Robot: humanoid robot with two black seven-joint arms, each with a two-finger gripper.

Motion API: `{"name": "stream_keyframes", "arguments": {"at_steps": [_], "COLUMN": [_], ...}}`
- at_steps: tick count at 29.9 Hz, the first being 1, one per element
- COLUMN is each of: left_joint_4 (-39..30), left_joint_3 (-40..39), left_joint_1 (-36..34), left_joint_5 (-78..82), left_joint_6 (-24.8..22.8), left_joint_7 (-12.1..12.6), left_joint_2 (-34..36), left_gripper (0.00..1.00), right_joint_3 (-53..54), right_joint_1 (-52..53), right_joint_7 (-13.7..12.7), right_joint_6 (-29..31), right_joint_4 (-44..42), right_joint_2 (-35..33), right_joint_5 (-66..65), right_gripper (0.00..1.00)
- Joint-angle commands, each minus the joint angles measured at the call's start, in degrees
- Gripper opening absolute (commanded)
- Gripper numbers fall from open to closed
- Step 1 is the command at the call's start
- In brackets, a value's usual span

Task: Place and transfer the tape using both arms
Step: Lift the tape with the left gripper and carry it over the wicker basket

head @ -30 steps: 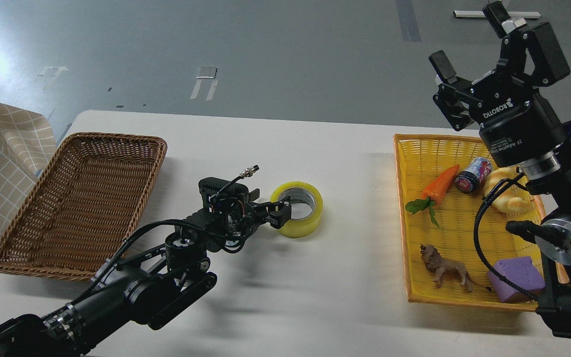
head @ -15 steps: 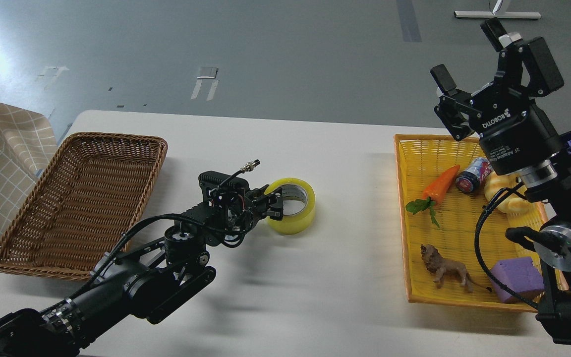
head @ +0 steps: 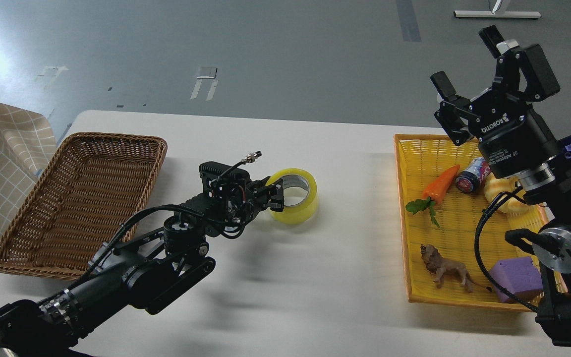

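White tabletop (head: 285, 297) fills my feed, with a brown wicker basket (head: 32, 248) at left and a yellow tray (head: 404, 248) of toys at right. Between them sits the tape (head: 303, 208), tilted, and my left gripper (head: 274, 197) pinches its near wall, one finger inside the core. My right gripper (head: 469, 67) hangs raised above the tray, fingers spread.

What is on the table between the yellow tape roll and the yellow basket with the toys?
Nothing. In the head view, only bare white table lies between the translucent yellow tape roll and the yellow woven plastic basket.
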Motion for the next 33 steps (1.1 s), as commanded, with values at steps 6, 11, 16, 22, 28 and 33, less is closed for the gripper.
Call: {"name": "stream_keyframes", "arguments": {"at_steps": [6,11,16,22,28,33], "left_joint_4": [-1.86,-1.69,-1.77,-1.95,-2.30,-2.30], "left_joint_3": [-0.10,-0.01,-0.27,-0.01,0.17,0.17], "left_joint_1": [-10.99,-13.02,-12.84,-11.88,-7.05,2.07], "left_joint_5": [-1.40,-6.25,-10.98,-13.72,-17.32,-17.85], "left_joint_6": [-0.28,-0.28,0.07,1.56,4.02,10.70], "left_joint_7": [0.01,-0.08,-0.61,-0.69,-4.03,-8.94], "left_joint_2": [6.57,15.09,24.66,34.08,42.70,47.62], "left_gripper": [0.00,0.00,0.00,0.00,0.00,0.00], "right_joint_3": [0.00,0.00,-0.09,-0.44,-0.62,-0.62], "right_joint_1": [0.64,0.72,0.37,0.37,0.72,0.81], "right_joint_7": [0.00,0.00,0.00,0.00,0.00,0.00], "right_joint_6": [-0.01,-0.01,-0.01,0.17,0.25,0.25], "right_joint_4": [-0.71,-0.97,-1.32,-1.50,-2.20,-2.64], "right_joint_2": [0.00,0.00,0.17,0.18,-0.18,-0.18], "right_joint_5": [0.05,-0.03,0.05,0.05,-0.03,-0.03], "right_gripper": [1.00,1.00,1.00,1.00,1.00,1.00]}}
